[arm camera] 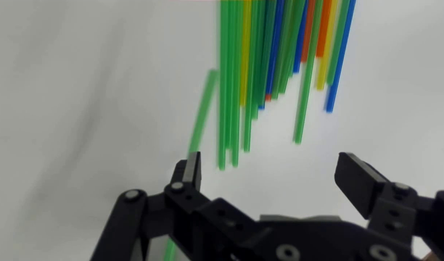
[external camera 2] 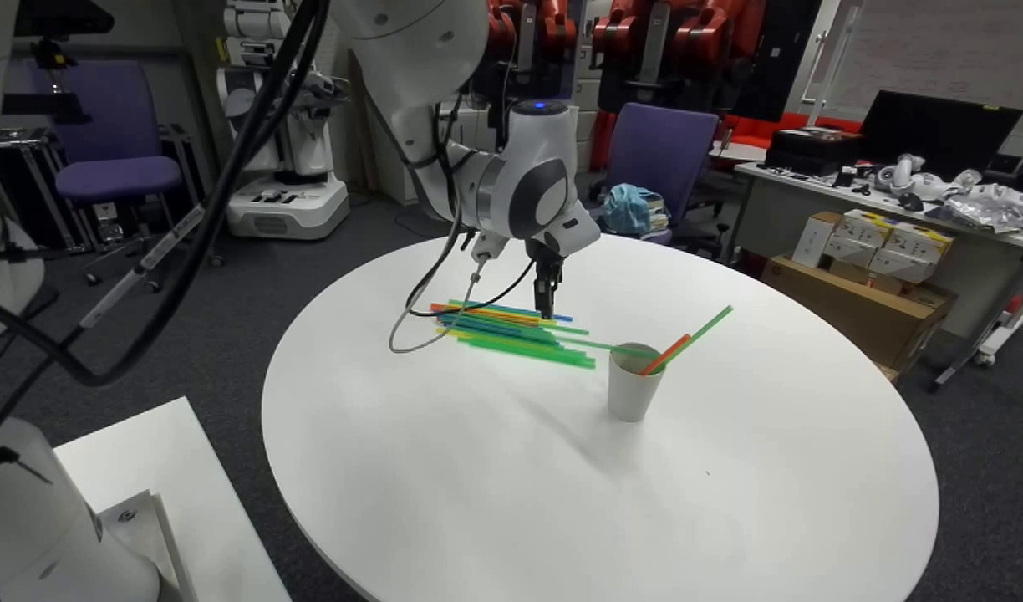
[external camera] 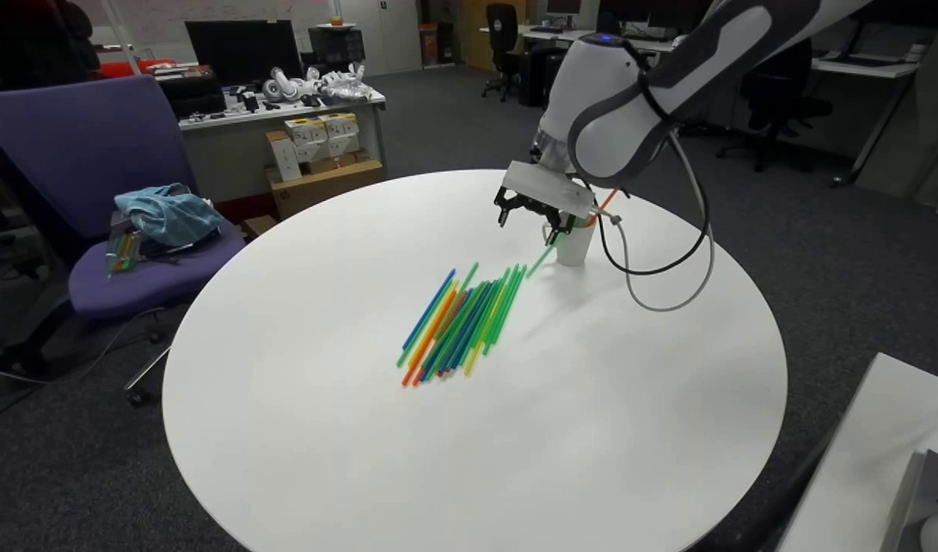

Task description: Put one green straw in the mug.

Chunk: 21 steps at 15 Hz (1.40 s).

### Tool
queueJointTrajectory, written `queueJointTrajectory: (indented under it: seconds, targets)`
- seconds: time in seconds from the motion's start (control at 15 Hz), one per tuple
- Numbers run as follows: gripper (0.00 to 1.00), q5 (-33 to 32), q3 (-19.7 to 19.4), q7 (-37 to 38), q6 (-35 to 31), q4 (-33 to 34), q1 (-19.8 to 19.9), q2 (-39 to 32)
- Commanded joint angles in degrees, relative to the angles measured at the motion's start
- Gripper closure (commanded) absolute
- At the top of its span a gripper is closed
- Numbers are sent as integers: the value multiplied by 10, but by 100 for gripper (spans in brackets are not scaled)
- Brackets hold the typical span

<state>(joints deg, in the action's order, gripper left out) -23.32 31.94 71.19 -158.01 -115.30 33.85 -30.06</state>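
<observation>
The white mug (external camera 2: 631,397) stands upright on the table, holding an orange straw (external camera 2: 666,354) and a green straw (external camera 2: 702,334) that both lean out over its rim. Another green straw (external camera 2: 593,343) slants out of the mug's mouth on the pile's side; its inner end is hard to make out. In the wrist view this pale green straw (arm camera: 202,116) passes behind a finger, outside the jaws. Several more green straws (arm camera: 229,108) lie in the pile. My gripper (external camera: 526,232) is open above the table beside the mug, nothing between its fingertips. The wrist view does not show the mug.
Blue, yellow and orange straws lie with the green ones in one bundle (external camera: 461,326) on the round white table (external camera: 469,460). A cable (external camera: 653,272) loops from the arm down near the mug. A purple chair (external camera: 93,169) stands beyond the table's edge.
</observation>
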Motion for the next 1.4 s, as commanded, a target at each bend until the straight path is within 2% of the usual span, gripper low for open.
queueJointTrajectory:
  seconds: [0.0,0.13,0.2,0.27,0.33,0.4,0.47,0.53,0.8,0.87,1.0,1.13,1.33]
  targets:
    - [0,124,148,-157,122,-8,133,14]
    - [0,176,191,-212,221,11,174,12]
    - [0,249,149,-269,263,19,139,36]
    - [0,290,120,-298,310,26,120,52]
    - [0,337,66,-333,360,34,79,73]
    - [0,257,118,-266,407,50,134,47]
    - [0,301,-4,-309,439,57,28,89]
    - [0,277,-27,-324,451,58,11,90]
    - [0,232,-209,-389,405,42,-155,112]
    - [0,217,-243,-391,390,37,-190,113]
    - [0,188,-293,-375,340,22,-246,113]
    - [0,186,-333,-305,261,-4,-291,112]
    - [0,179,-374,-221,149,-52,-338,116]
